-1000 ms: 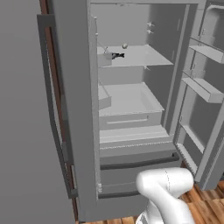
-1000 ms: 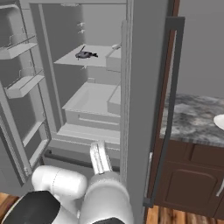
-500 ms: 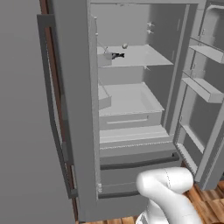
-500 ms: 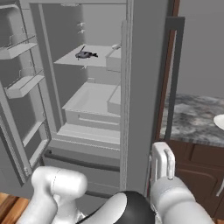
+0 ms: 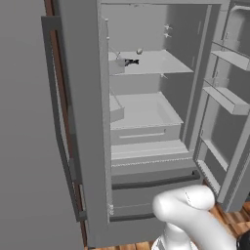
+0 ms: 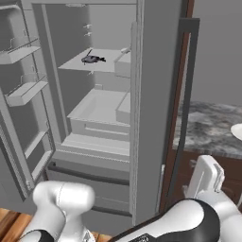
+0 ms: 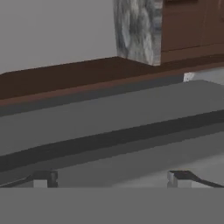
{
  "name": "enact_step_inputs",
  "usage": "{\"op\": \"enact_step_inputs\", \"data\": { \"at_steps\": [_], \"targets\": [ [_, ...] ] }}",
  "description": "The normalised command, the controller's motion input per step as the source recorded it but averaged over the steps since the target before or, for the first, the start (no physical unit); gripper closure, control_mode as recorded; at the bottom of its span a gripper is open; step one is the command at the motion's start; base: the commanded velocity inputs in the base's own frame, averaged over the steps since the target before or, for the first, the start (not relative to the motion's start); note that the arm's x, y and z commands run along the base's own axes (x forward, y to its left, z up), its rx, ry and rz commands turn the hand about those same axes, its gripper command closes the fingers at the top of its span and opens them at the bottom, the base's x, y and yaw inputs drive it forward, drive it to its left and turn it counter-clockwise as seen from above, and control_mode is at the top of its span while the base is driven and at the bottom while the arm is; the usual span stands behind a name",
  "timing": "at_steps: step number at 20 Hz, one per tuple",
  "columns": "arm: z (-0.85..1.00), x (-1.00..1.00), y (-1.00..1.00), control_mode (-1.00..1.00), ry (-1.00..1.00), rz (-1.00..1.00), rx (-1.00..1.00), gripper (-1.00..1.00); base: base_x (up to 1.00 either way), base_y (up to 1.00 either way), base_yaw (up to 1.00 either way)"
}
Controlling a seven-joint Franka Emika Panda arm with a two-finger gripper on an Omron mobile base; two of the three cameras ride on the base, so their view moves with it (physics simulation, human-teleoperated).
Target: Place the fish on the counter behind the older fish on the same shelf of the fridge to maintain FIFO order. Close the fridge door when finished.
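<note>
Meanwhile, tall grey fridge [image 5: 146, 122] stands open; small dark blackish fish [image 6: 92, 59] lies on thin pale shelf [image 6: 101, 64]. Fingers [image 7: 111, 178] spread wide, empty, close against fridge's open door. Grey marbled worktop [image 6: 208, 130] at right; olive-tan fish not spotted. Risk: swinging arm clips door edge or dark bar handle [image 6: 182, 108].

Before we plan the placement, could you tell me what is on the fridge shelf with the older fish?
The older fish lies on the shelf near its front edge. A small pale round thing sits behind it. A grey bin covers the shelf's right end.
</note>
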Motion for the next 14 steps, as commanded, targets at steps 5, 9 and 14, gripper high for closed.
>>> {"op": "enact_step_inputs", "data": {
  "at_steps": [5,9,14],
  "targets": [
    [-0.37,0.5,-0.54,-1.0,0.0,0.09,0.1,-1.0,0.0,0.0,0.0],
    [-0.53,0.53,-0.26,-1.0,0.0,0.11,0.0,-1.0,0.0,0.0,0.0],
    [-0.35,0.39,-0.32,-1.0,0.0,0.15,0.01,-1.0,0.0,0.0,0.0]
  ]
}}
